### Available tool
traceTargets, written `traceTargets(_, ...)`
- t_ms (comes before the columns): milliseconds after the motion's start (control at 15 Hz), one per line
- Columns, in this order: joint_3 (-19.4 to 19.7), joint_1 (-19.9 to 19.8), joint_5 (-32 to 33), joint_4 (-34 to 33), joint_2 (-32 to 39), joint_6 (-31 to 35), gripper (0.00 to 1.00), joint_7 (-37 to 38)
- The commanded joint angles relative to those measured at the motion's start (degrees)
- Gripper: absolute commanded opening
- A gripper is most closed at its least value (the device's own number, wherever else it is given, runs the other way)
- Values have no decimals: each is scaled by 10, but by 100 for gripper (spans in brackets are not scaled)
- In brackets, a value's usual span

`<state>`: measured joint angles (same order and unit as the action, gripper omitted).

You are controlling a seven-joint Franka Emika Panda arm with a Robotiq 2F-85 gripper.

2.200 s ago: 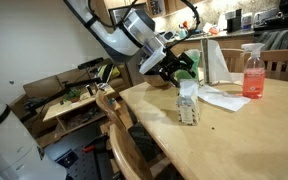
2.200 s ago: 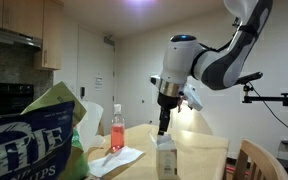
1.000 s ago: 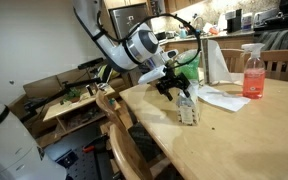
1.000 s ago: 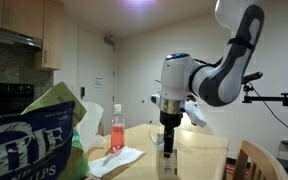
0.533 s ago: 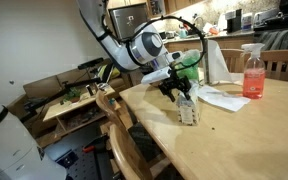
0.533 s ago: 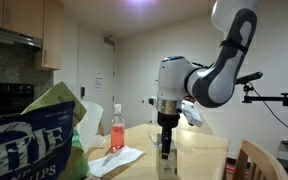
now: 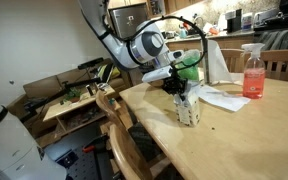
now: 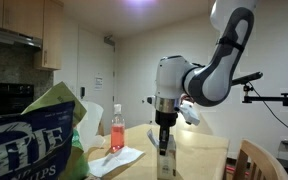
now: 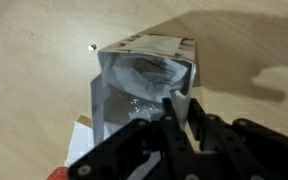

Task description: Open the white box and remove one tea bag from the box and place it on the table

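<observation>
Gripper [image 9: 182, 108] at top of open white box [image 9: 134, 75] — jaws narrow — on table [image 9: 34, 50].

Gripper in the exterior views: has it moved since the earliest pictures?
Yes. The gripper has come down to the top of the white box, which stayed in place on the table.

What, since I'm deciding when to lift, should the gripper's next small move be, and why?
Probably a short, slow lift straight up. In the wrist view the gripper straddles a side wall of the open white box, jaws nearly together beside a whitish tea bag; whether it is pinched isn't clear, so lifting would show.
</observation>
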<state>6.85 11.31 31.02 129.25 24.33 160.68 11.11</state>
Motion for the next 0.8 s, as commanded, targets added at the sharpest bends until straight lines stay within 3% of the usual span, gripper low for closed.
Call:
traceTargets(0,7,7,-6,-4,-8,0,26,-13)
traceTargets(133,16,15,4,-5,-12,-4,41,-4)
traceTargets(333,32,31,22,-9,-15,-9,53,9)
traceTargets(400,36,33,27,-10,-15,-9,44,11)
traceTargets(467,38,34,29,-11,-15,-8,25,11)
traceTargets(533,36,32,29,-10,-14,-6,22,8)
traceTargets(733,26,23,17,-9,-11,1,0,-2)
